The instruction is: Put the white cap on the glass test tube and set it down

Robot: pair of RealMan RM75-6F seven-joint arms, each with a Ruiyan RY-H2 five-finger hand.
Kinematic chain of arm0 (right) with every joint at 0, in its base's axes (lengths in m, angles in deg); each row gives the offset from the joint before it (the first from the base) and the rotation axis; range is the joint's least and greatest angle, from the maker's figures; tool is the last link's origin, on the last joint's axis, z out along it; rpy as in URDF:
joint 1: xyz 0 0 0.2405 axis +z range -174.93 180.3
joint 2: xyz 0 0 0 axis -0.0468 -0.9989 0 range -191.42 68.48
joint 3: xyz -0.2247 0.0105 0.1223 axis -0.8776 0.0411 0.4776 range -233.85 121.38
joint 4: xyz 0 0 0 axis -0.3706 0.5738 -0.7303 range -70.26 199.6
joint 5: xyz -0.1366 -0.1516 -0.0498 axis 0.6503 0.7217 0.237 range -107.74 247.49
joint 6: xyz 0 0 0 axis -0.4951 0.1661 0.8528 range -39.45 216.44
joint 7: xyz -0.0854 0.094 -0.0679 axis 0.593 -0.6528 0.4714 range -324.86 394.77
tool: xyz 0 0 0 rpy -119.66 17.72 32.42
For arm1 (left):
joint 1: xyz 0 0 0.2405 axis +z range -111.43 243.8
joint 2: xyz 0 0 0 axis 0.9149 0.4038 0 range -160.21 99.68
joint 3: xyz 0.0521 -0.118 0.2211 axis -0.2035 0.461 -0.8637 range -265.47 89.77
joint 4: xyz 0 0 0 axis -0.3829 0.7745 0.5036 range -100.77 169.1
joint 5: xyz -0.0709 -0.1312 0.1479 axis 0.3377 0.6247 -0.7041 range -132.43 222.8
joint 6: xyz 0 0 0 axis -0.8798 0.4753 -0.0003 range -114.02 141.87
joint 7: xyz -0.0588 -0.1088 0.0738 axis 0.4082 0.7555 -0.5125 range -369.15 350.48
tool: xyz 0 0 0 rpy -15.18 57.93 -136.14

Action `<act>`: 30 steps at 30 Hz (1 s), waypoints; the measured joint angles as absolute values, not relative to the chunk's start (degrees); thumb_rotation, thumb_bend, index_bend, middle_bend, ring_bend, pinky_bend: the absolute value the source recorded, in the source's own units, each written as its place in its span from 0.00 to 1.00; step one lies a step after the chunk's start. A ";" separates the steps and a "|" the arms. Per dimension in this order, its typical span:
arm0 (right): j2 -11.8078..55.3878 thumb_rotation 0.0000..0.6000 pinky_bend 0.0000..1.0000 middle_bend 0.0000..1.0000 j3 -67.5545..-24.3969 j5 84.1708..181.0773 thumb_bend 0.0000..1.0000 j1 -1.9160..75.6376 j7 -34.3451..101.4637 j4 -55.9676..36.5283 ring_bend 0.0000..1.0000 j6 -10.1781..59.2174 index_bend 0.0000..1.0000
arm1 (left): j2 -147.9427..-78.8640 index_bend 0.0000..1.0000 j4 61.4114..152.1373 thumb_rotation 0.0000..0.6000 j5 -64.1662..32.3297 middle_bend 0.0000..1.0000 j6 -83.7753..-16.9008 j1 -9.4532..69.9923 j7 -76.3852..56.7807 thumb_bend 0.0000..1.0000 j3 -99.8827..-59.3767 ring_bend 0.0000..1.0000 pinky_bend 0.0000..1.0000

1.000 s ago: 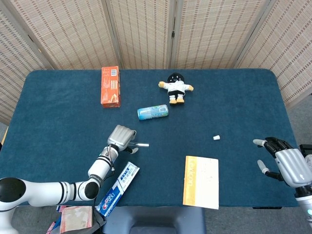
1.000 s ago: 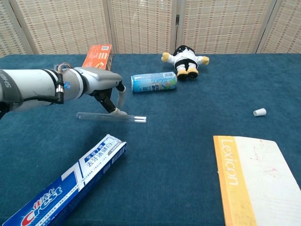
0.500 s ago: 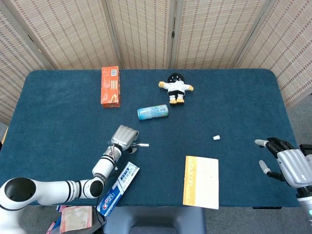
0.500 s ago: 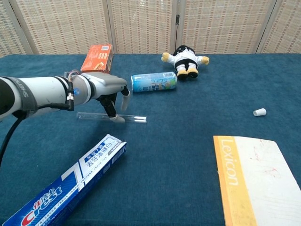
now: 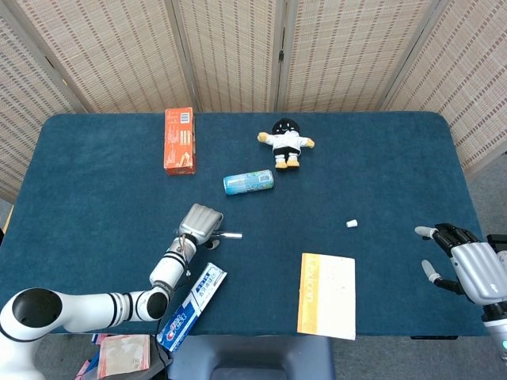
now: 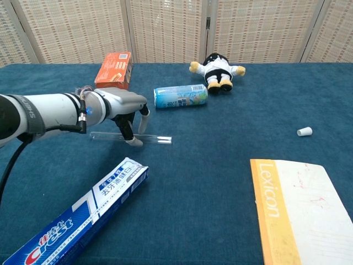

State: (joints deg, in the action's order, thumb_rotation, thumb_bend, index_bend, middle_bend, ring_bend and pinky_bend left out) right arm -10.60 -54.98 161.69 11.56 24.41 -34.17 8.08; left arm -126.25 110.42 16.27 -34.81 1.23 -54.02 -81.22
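Observation:
The glass test tube (image 6: 157, 139) lies flat on the blue table, unmoved. My left hand (image 6: 124, 107) hovers low over its left part, one finger (image 6: 143, 118) behind the tube and the thumb (image 6: 134, 142) in front, straddling it without clearly pinching it. From the head view the left hand (image 5: 199, 222) covers most of the test tube (image 5: 230, 235), whose right end sticks out. The small white cap (image 6: 304, 131) lies alone far to the right, also visible as the cap (image 5: 351, 224). My right hand (image 5: 469, 267) hangs open at the table's right edge, empty.
A Crest toothpaste box (image 6: 77, 215) lies just in front of the tube. A yellow-spined Lexicon book (image 6: 298, 210) sits front right. A blue can (image 6: 180, 95), a plush doll (image 6: 216, 69) and an orange box (image 6: 114, 67) lie further back.
My left hand has lowered a little over the tube, the thumb coming round to its front side. The tube has stayed put. The right hand has drifted slightly back and right.

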 measured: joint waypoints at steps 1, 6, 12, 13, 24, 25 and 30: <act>-10.58 1.00 0.25 0.35 -54.98 161.67 0.39 11.55 24.37 -34.13 0.20 8.07 0.23 | -126.27 0.47 110.35 0.84 16.50 1.00 -34.74 1.19 -54.07 0.25 -81.25 1.00 1.00; -10.61 1.00 0.25 0.35 -55.00 161.56 0.38 11.41 24.24 -34.00 0.20 7.91 0.23 | -126.53 0.49 109.80 0.83 17.55 1.00 -34.39 0.93 -54.32 0.27 -81.37 1.00 1.00; -10.50 1.00 0.25 0.35 -55.01 161.42 0.38 11.32 24.04 -33.72 0.20 7.85 0.23 | -126.60 0.50 109.57 0.83 17.74 1.00 -34.27 0.75 -54.36 0.30 -81.54 1.00 1.00; -10.48 1.00 0.25 0.35 -55.01 161.38 0.38 11.32 24.04 -33.68 0.20 7.85 0.23 | -126.62 0.50 109.52 0.83 17.82 1.00 -34.26 0.74 -54.40 0.31 -81.63 1.00 1.00; -10.35 1.00 0.25 0.35 -55.00 161.41 0.37 11.33 23.77 -33.40 0.20 7.83 0.23 | -126.49 0.52 109.42 0.85 18.13 1.00 -34.18 0.66 -54.73 0.35 -82.31 1.00 1.00; -10.32 1.00 0.25 0.35 -55.00 161.41 0.37 11.32 23.77 -33.38 0.20 7.81 0.23 | -126.44 0.52 109.42 0.85 18.04 1.00 -34.18 0.69 -54.70 0.35 -82.36 1.00 1.00; -10.32 1.00 0.25 0.35 -55.03 161.44 0.37 11.33 23.78 -33.40 0.20 7.88 0.23 | -126.38 0.52 109.43 0.90 17.49 1.00 -34.13 0.82 -54.54 0.35 -82.68 1.00 1.00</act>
State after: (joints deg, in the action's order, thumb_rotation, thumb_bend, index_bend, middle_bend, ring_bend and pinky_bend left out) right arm -10.32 -55.03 161.44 11.33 23.78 -33.40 7.88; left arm -126.38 109.43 17.49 -34.13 0.82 -54.54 -82.68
